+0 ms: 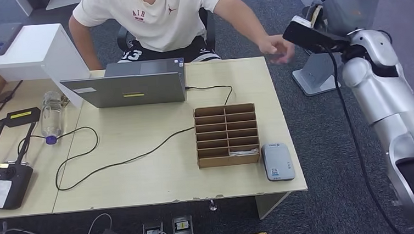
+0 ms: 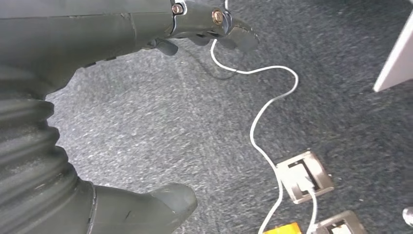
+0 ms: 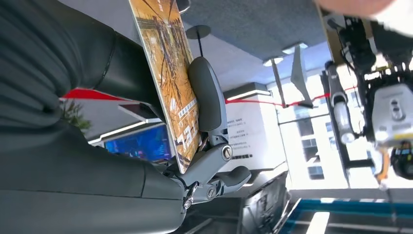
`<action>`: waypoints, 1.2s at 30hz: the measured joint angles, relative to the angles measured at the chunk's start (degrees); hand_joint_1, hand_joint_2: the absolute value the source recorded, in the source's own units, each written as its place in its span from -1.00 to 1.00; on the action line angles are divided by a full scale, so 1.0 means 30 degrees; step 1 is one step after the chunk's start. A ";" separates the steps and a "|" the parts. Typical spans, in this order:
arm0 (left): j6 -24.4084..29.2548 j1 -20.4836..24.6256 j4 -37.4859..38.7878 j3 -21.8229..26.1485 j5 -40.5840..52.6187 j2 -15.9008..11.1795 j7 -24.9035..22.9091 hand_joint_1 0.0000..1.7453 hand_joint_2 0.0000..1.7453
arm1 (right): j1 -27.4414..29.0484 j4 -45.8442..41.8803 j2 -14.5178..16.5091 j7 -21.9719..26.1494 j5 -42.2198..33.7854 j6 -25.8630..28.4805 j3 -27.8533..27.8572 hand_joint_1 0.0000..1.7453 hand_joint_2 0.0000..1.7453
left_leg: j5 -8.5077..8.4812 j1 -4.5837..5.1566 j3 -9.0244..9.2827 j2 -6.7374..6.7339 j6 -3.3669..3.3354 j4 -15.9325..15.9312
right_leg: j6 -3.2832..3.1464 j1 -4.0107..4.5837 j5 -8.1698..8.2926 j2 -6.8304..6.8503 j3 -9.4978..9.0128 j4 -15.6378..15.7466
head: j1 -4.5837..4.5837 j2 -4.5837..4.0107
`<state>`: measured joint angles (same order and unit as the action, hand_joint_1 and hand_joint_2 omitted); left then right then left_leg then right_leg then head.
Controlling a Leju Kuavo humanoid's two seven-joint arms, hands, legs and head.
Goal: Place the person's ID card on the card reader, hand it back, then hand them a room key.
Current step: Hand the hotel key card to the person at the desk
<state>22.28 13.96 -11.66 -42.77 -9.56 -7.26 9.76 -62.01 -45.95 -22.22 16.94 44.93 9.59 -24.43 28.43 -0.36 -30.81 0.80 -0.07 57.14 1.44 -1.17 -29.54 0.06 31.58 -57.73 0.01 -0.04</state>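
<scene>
Room key [image 3: 168, 83] pinched in right hand [image 3: 195, 146], raised off the surface's [image 1: 142, 171] far right corner, near the person's hand [image 1: 277, 49]. Card reader [image 1: 277, 161] beside card rack [image 1: 227, 135]. Left hand [image 2: 146, 97] hangs over carpet, fingers apart, holding nothing.

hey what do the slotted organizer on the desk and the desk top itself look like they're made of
The slotted organizer looks like plain brown cardboard or thin fibreboard: matte, uniform tan, with thin flat dividers. The desk top looks like pale wood-grain laminate over board, smooth and low-sheen; its front edge shows small chips, which suggests a surface layer rather than solid wood, though that is not certain.
</scene>
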 joint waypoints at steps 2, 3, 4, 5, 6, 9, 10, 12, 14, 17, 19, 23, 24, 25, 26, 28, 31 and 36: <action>-0.0022 0.0045 -0.0018 -0.0013 -0.0116 0.0002 -0.0020 -1.00 1.00 | -0.0388 0.1076 0.0749 -0.0031 0.1102 -0.0012 -0.0703 1.00 1.00 | -0.0006 -0.0011 0.0000 0.0005 0.0008 0.0001 | -0.0001 0.0013 -0.0001 0.0006 0.0005 -0.0009 | 0.0000 0.0000; -0.0018 0.0033 -0.0025 -0.0014 -0.0208 0.0002 -0.0020 -1.00 1.00 | -0.0514 0.1540 0.1123 -0.0066 0.1555 0.0017 -0.1031 1.00 1.00 | -0.0009 -0.0014 -0.0003 0.0012 0.0013 0.0002 | -0.0002 0.0016 -0.0001 0.0014 0.0011 -0.0014 | 0.0000 0.0000; -0.0013 0.0015 -0.0027 -0.0016 -0.0308 0.0002 -0.0020 -1.00 1.00 | -0.0631 0.1952 0.1472 -0.0113 0.1915 0.0051 -0.1331 1.00 1.00 | -0.0013 -0.0015 -0.0009 0.0019 0.0018 0.0003 | -0.0003 0.0018 -0.0002 0.0022 0.0018 -0.0017 | 0.0000 0.0000; -0.0003 -0.0006 -0.0025 -0.0016 -0.0406 0.0000 -0.0020 -1.00 1.00 | -0.0754 0.2324 0.1796 -0.0162 0.2193 0.0084 -0.1615 1.00 1.00 | -0.0014 -0.0016 -0.0014 0.0026 0.0021 0.0003 | -0.0004 0.0019 -0.0002 0.0030 0.0026 -0.0020 | 0.0003 0.0000; 0.0006 -0.0028 -0.0025 -0.0016 -0.0497 -0.0004 -0.0020 -1.00 1.00 | -0.0880 0.2674 0.2088 -0.0213 0.2421 0.0110 -0.1884 1.00 1.00 | -0.0015 -0.0017 -0.0017 0.0029 0.0022 0.0003 | -0.0005 0.0020 -0.0003 0.0035 0.0031 -0.0022 | 0.0000 0.0000; 0.0024 -0.0100 -0.0025 -0.0016 -0.0665 -0.0005 -0.0016 -1.00 1.00 | -0.1163 0.3661 0.2913 -0.0306 0.2744 0.0133 -0.2567 1.00 1.00 | -0.0015 -0.0020 -0.0018 0.0027 0.0022 0.0003 | -0.0006 0.0023 -0.0004 0.0032 0.0036 -0.0024 | 0.0000 0.0000; 0.0026 -0.0126 -0.0025 -0.0016 -0.0681 -0.0005 -0.0014 -1.00 1.00 | -0.1210 0.3932 0.3144 -0.0319 0.2777 0.0137 -0.2756 1.00 1.00 | -0.0015 -0.0021 -0.0018 0.0027 0.0023 0.0003 | -0.0006 0.0023 -0.0004 0.0031 0.0038 -0.0024 | 0.0004 0.0000; 0.0031 -0.0179 -0.0025 -0.0016 -0.0709 -0.0005 -0.0013 -1.00 1.00 | -0.1295 0.4407 0.3528 -0.0333 0.2806 0.0150 -0.3094 1.00 1.00 | -0.0016 -0.0020 -0.0019 0.0028 0.0024 0.0003 | -0.0006 0.0023 -0.0004 0.0034 0.0041 -0.0023 | 0.0002 0.0000; 0.0035 -0.0227 -0.0025 -0.0016 -0.0743 -0.0011 -0.0013 -1.00 1.00 | -0.1394 0.4849 0.3828 -0.0337 0.2805 0.0164 -0.3403 1.00 1.00 | -0.0017 -0.0019 -0.0019 0.0028 0.0025 0.0003 | -0.0006 0.0022 -0.0004 0.0034 0.0041 -0.0023 | 0.0002 0.0000; 0.0035 -0.0267 -0.0025 -0.0016 -0.0818 -0.0015 -0.0005 -1.00 1.00 | -0.1472 0.5321 0.4150 -0.0319 0.2801 0.0170 -0.3727 1.00 1.00 | -0.0017 -0.0019 -0.0017 0.0025 0.0026 0.0005 | -0.0006 0.0022 -0.0003 0.0031 0.0040 -0.0022 | 0.0005 0.0000; 0.0037 -0.0304 -0.0025 -0.0016 -0.0891 -0.0015 0.0007 -1.00 1.00 | -0.1484 0.5597 0.4332 -0.0293 0.2795 0.0175 -0.3917 0.46 1.00 | -0.0018 -0.0019 -0.0017 0.0026 0.0027 0.0007 | -0.0006 0.0022 -0.0003 0.0031 0.0039 -0.0021 | 0.0004 0.0000; 0.0120 -0.0437 -0.0025 -0.0016 -0.1065 -0.0015 0.0173 -1.00 1.00 | -0.1477 0.6017 0.4632 -0.0301 0.2617 0.0417 -0.4160 -1.00 1.00 | -0.0019 -0.0019 -0.0013 0.0020 0.0029 0.0010 | -0.0006 0.0021 -0.0002 0.0013 0.0043 -0.0022 | 0.0004 0.0000; 0.0151 -0.0467 -0.0025 -0.0016 -0.1105 -0.0013 0.0224 -1.00 1.00 | -0.1473 0.6112 0.4689 -0.0313 0.2539 0.0568 -0.4217 -1.00 1.00 | -0.0019 -0.0019 -0.0012 0.0017 0.0029 0.0010 | -0.0006 0.0022 -0.0002 0.0004 0.0045 -0.0022 | 0.0002 0.0000; 0.0184 -0.0494 -0.0025 -0.0016 -0.1147 -0.0011 0.0262 -1.00 1.00 | -0.1467 0.6207 0.4738 -0.0324 0.2424 0.0767 -0.4275 -1.00 1.00 | -0.0019 -0.0019 -0.0011 0.0014 0.0029 0.0010 | -0.0006 0.0022 -0.0002 -0.0002 0.0047 -0.0022 | 0.0002 0.0000; 0.0219 -0.0523 -0.0025 -0.0016 -0.1186 -0.0007 0.0297 -1.00 1.00 | -0.1462 0.6295 0.4775 -0.0321 0.2281 0.0984 -0.4315 -1.00 1.00 | -0.0019 -0.0019 -0.0010 0.0012 0.0030 0.0010 | -0.0006 0.0022 -0.0002 -0.0005 0.0048 -0.0022 | 0.0002 0.0000; 0.0292 -0.0585 -0.0025 -0.0016 -0.1226 -0.0002 0.0341 -1.00 1.00 | -0.1456 0.6431 0.4818 -0.0229 0.1871 0.1451 -0.4350 -1.00 1.00 | -0.0019 -0.0019 -0.0010 0.0012 0.0030 0.0010 | -0.0007 0.0022 -0.0002 -0.0001 0.0049 -0.0022 | 0.0002 0.0000; 0.0368 -0.0666 -0.0025 -0.0016 -0.1242 0.0000 0.0370 -1.00 1.00 | -0.1458 0.6528 0.4822 0.0062 0.1168 0.2007 -0.4326 -1.00 1.00 | -0.0020 -0.0019 -0.0008 0.0012 0.0031 0.0012 | -0.0007 0.0022 -0.0001 0.0000 0.0048 -0.0023 | 0.0004 0.0000; 0.0486 -0.0776 -0.0025 -0.0016 -0.1333 0.0000 0.0461 -1.00 1.00 | -0.1491 0.6566 0.4816 0.0668 -0.0104 0.2679 -0.4011 -1.00 1.00 | -0.0020 -0.0018 -0.0002 0.0010 0.0031 0.0015 | -0.0009 0.0022 0.0000 -0.0007 0.0049 -0.0023 | 0.0004 0.0000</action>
<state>23.74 11.63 -11.74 -42.82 -13.56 -7.26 11.15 -66.48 -26.25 -7.78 18.95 44.62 17.63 -36.46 28.37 -0.42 -30.81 0.84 0.03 57.19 1.42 -1.11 -29.54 0.04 31.73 -57.80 0.02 -0.04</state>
